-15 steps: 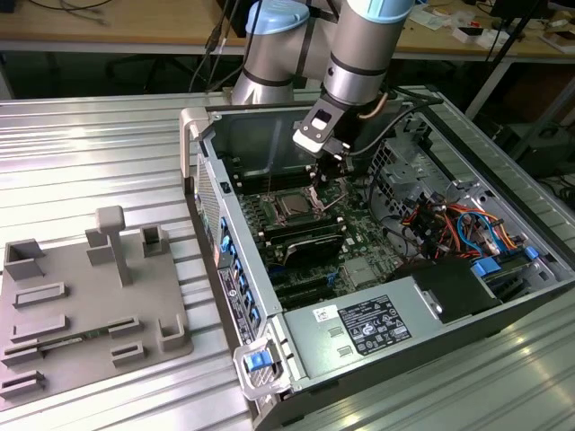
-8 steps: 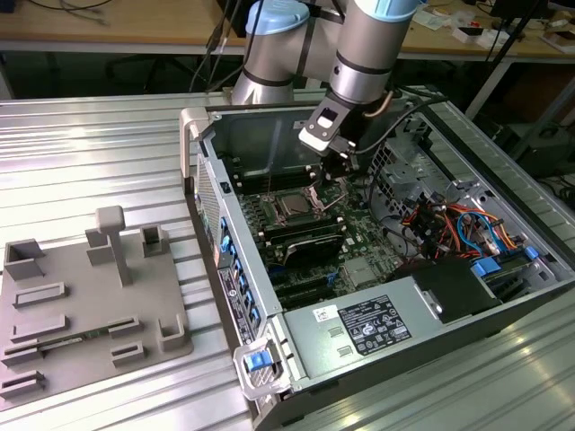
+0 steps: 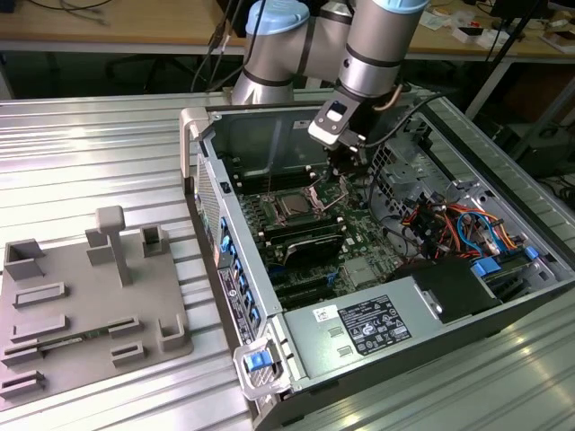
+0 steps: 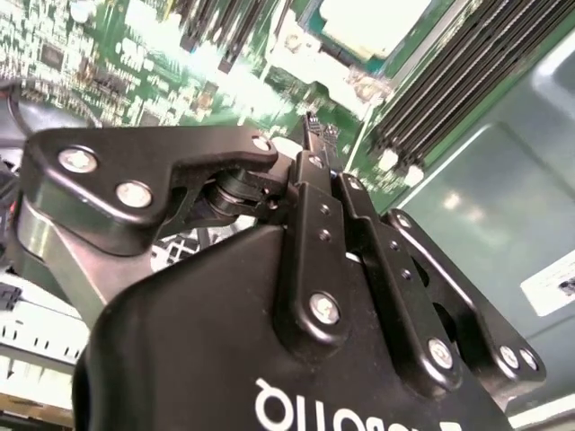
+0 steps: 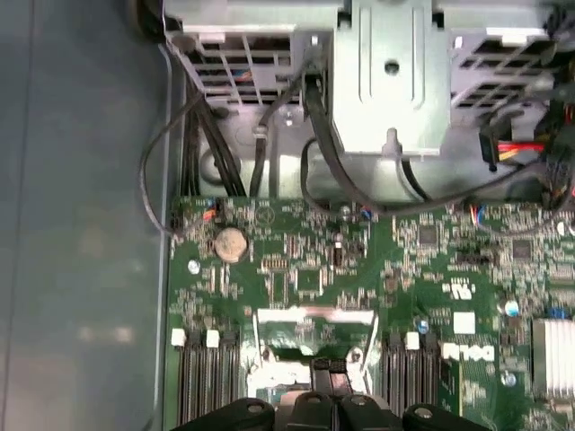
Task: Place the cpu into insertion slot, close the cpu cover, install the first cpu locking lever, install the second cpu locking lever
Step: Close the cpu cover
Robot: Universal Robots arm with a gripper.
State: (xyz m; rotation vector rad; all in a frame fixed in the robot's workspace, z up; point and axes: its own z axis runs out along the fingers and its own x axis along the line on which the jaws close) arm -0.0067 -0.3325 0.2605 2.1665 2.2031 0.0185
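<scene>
On the ribbed metal desk [image 3: 90, 144], inside the open computer case [image 3: 203, 166], keep the end effector [image 4: 310, 133], pressed together on nothing visible, square to the raised cpu cover [image 5: 314, 314] and push its free edge evenly, judging the cpu [image 3: 293, 208] seated flat in the insertion slot [image 3: 276, 203].

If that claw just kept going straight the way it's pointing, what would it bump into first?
Probably the silvery metal frame beside the processor chip on the green board, just ahead of the gripper in the first wrist view. Depth is unclear, so it might hit the board beside it.
</scene>
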